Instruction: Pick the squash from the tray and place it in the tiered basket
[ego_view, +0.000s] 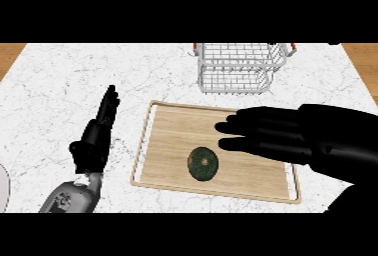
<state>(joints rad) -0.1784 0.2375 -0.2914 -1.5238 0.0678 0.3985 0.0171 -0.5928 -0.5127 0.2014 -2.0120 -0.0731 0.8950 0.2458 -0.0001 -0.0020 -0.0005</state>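
The right hand (295, 137) reaches in from the view's right side and lies over the right half of the wooden tray (177, 130). Its fingers (247, 145) are stretched out toward the left, nearly straight and a little spread. They hold nothing, so the hand is released. From this steep angle I cannot tell how high it hangs above the wood.

Just beyond the lower fingertips, down and to the left, lies the squash (203, 163). It is a dark green, rounded one with a small pale spot near its top. It rests on the tray's lower middle, near the fingers but apart from them, with bare wood showing between.

The tray sits flat on the white marbled counter (66, 90). Behind its far edge, and apart from it, stands the wire tiered basket (236, 70), with nothing visible inside it. The left hand (100, 130) rests on the counter to the left of the tray, open with fingers pointing away from the robot, and takes no part.

The step in hand looks like the approach to the pick. The squash is untouched and nothing has been lifted.

The next move probably calls for the right hand to shift slightly left and toward the robot, until the squash sits between thumb and fingers. It would then come down and curl round the squash. The squash's rounded, low shape suggests it could roll or slide on the smooth wood if nudged from one side, so closing from both sides at once seems wiser. After that come a lift clear of the tray's rim and a carry to the basket.
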